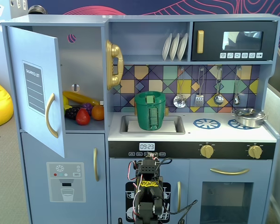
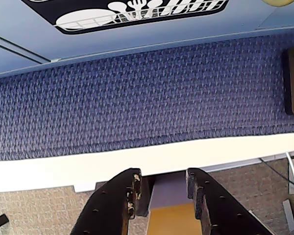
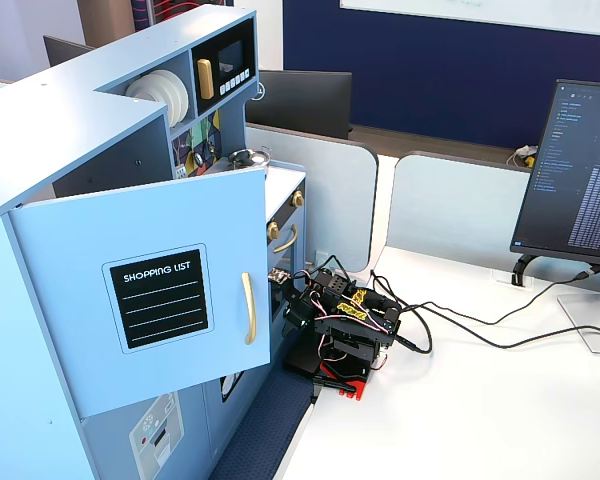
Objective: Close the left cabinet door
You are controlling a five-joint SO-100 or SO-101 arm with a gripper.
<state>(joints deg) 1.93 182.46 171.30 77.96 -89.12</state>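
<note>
The left cabinet door (image 1: 37, 88) is a light-blue panel with a black "SHOPPING LIST" board and a curved gold handle (image 1: 50, 115). It stands swung open from the toy kitchen's upper left compartment. It also shows in the side fixed view (image 3: 150, 300), hanging out towards the arm. The black arm (image 1: 147, 186) sits folded low in front of the kitchen's middle, well below and right of the door. My gripper (image 2: 162, 176) points down over blue carpet (image 2: 137, 98) and a white table edge (image 2: 63, 169). Its jaws stand apart and hold nothing.
Toy fruit (image 1: 84, 112) lies in the open compartment. A green pot (image 1: 150, 110) stands in the sink. The ice-dispenser door (image 1: 65, 177) below is shut. On the white table (image 3: 460, 420) are cables (image 3: 450, 330) and a monitor (image 3: 575, 170).
</note>
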